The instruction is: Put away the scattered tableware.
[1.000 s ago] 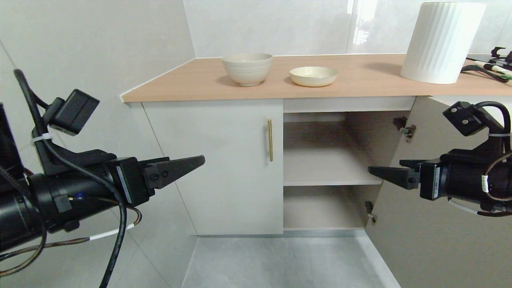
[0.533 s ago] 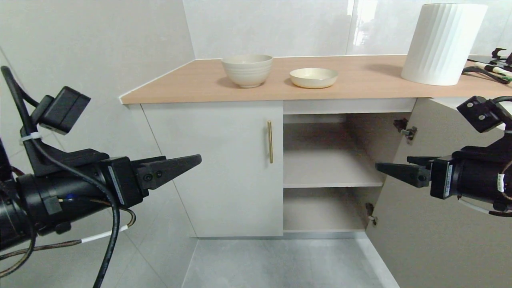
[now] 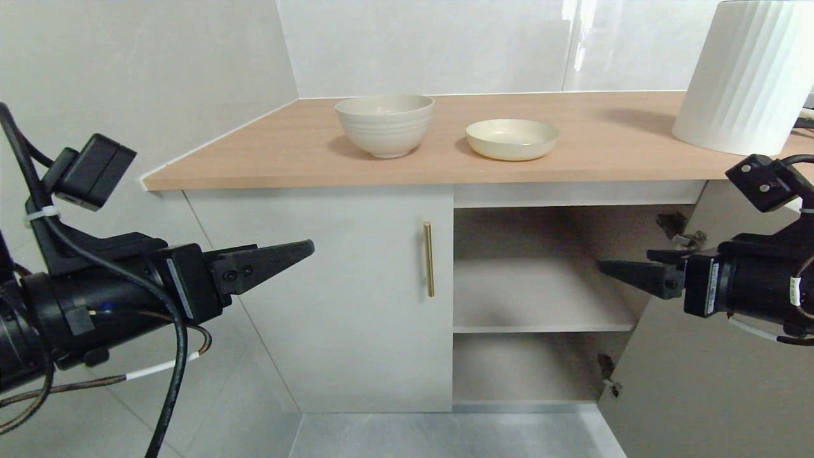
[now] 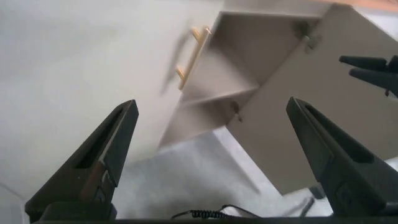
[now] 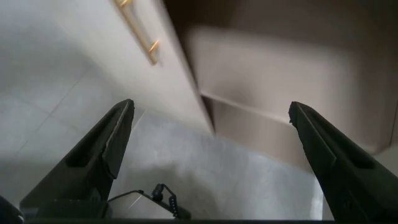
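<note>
Left hand (image 3: 304, 249): recorded spread wide, nothing gripped.
Right hand (image 3: 607, 268): recorded spread wide, nothing gripped.
Bowl (image 3: 385, 124), dish (image 3: 512, 138): found standing on worktop (image 3: 267, 159), untouched.

The white ribbed canister (image 3: 750, 76) and cupboard door (image 3: 699, 394) run off the edge.

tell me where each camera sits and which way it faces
Head view: on the head, facing forward and down at the bowl and dish on the countertop and open cabinet; left gripper and right gripper at the sides.
Left wrist view: on the left wrist, facing between its open fingers at cabinet and floor; right gripper farther off.
Right wrist view: on the right wrist, facing between its open fingers at shelf and floor.
Shared by all: the gold handle.
</note>
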Available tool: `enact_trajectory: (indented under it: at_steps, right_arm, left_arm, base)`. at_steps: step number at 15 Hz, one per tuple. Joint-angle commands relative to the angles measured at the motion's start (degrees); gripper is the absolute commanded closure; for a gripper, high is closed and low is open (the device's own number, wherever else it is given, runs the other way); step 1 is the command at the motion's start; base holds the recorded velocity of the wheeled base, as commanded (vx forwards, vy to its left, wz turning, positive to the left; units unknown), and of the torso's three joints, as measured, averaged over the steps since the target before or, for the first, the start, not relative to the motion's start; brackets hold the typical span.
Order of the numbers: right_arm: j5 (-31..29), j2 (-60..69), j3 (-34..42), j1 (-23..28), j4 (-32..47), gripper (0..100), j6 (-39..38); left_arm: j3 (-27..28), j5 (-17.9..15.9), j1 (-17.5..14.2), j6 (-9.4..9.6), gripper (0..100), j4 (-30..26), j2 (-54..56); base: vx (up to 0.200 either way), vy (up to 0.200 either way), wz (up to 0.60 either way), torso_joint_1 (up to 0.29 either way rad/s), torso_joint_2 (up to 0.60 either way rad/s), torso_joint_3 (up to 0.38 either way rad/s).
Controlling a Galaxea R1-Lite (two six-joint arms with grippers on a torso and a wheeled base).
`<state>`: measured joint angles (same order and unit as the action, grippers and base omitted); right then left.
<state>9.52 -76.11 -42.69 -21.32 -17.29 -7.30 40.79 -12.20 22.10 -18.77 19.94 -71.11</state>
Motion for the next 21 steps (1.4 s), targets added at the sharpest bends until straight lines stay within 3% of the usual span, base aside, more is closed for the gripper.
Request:
enact_trajectory:
  at_steps: [1, 21]
  right_arm:
    - [0.15, 0.17, 0.24, -0.04, -0.03, 0, -0.08]
    - [0.67, 2.72, 2.7, -0.04, -1.52, 0, 0.1]
  left_arm:
    - [-0.01, -0.01, -0.3, -0.04, 0, 0.01, -0.26]
    - [-0.18, -0.01, -0.66, -0.04, 0, 0.8, -0.35]
  base:
    - [0.2, 0.0, 0.0, 0.002, 0.0, -0.002]
    - [0.01, 0.0, 0.0, 0.005, -0.03, -0.025]
